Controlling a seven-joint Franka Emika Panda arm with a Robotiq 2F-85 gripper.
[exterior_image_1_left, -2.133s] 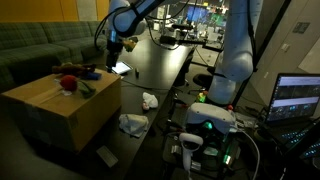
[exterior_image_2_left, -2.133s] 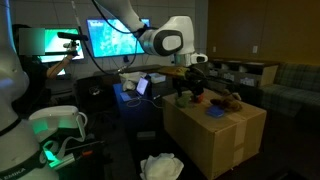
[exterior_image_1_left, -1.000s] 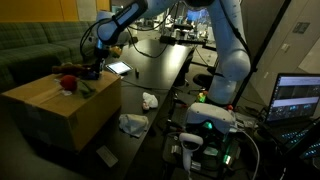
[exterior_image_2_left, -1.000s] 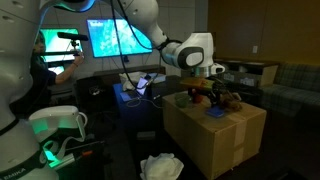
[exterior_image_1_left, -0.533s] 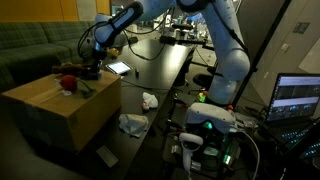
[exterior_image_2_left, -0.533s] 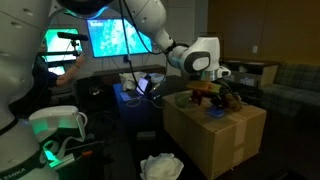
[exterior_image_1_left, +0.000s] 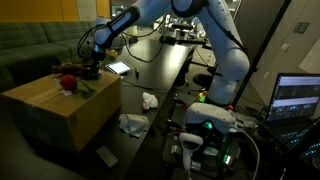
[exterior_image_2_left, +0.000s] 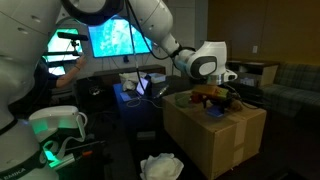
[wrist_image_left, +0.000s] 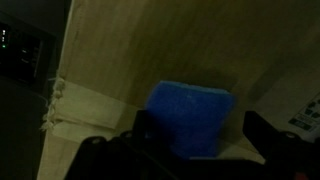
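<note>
As I stand beside the cardboard box (exterior_image_1_left: 60, 105), I see the gripper (exterior_image_1_left: 88, 70) low over its top, near the far edge. In the wrist view the gripper (wrist_image_left: 200, 138) has its jaws spread wide. The blue block (wrist_image_left: 190, 112) lies flat on the cardboard box (wrist_image_left: 150, 50) between them and a little ahead, and the picture is too dark to say whether a finger touches it. A strip of pale tape (wrist_image_left: 60, 110) runs in from the box edge and under the block, and a red thing (exterior_image_1_left: 68, 84) lies apart on the same top.

The block has rounded corners and a dull, slightly rough face, so I judge it to be a sponge or a foam pad: light, soft and not fragile. It will probably give under pressure, and it should not slip easily. I think the best hold is across its two opposite sides, near the middle and low toward the cardboard. A corner would likely fold and twist out.
</note>
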